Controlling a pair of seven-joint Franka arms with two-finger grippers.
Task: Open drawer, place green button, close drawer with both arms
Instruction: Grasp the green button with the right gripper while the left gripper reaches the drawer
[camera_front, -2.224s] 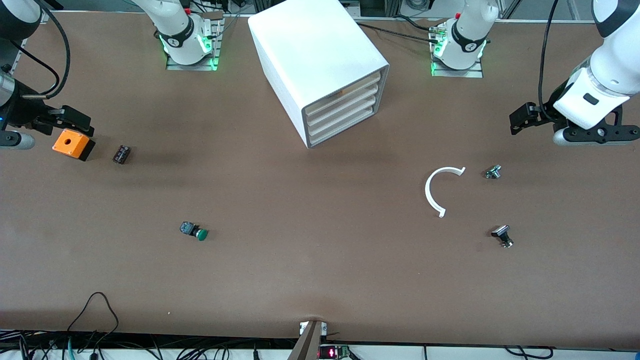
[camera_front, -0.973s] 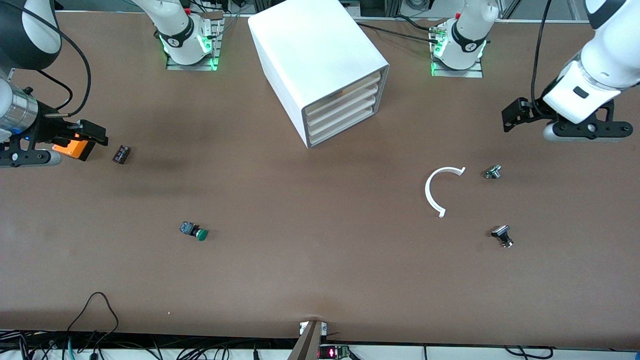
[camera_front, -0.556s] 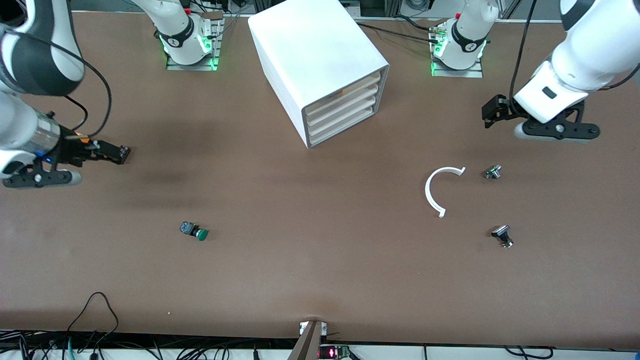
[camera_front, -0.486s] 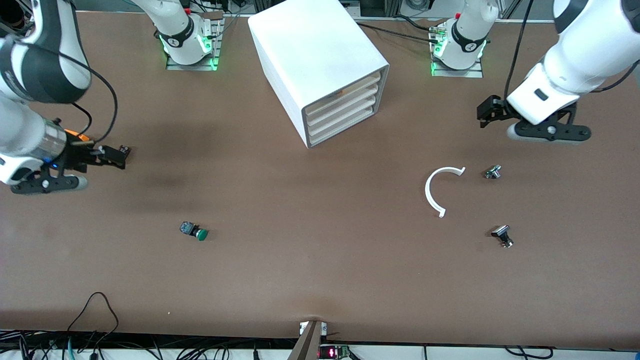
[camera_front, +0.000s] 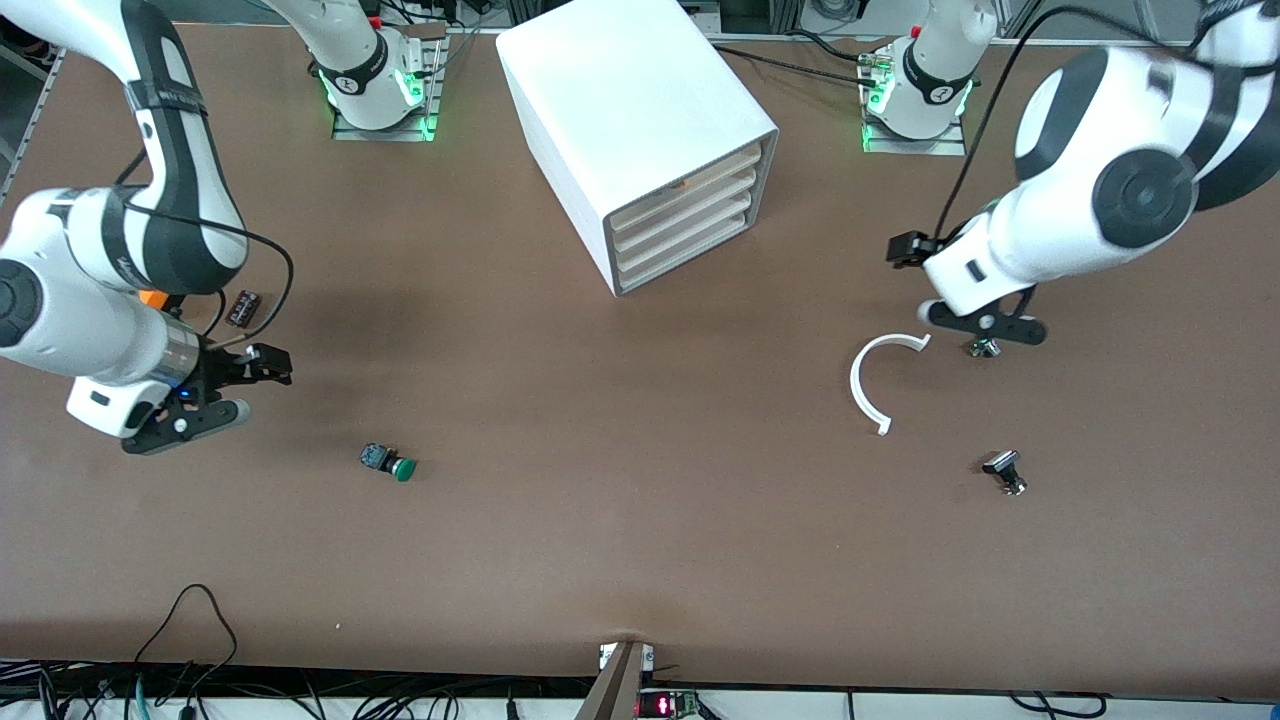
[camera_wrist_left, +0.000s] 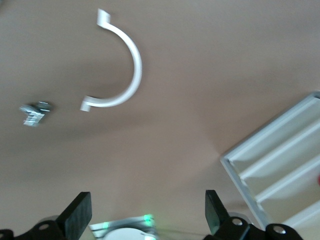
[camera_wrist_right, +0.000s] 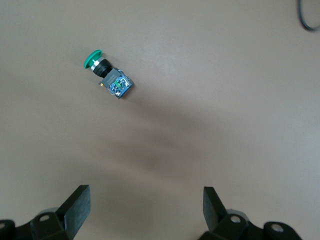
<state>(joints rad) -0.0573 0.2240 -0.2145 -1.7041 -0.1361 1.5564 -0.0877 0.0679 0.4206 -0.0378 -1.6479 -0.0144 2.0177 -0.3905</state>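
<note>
Right gripper (camera_front: 262, 367) now apparently nearer the button (camera_front: 388, 462), jaws wide.

White arms (camera_front: 1060, 240), black-grey joint bands, black cables.

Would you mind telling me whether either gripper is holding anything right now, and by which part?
Nothing is held. The left gripper is open above bare table near the white cabinet; the right gripper is open near the green-capped button.

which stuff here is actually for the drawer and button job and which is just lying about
For the job:
- bottom drawer of the white cabinet, shut
- green-capped button
- right pincer, open over bare table near the button
- left pincer, open over the table beside the cabinet

Lying about:
- white curved piece
- black-capped silvery button
- small silvery part
- small dark block
</note>
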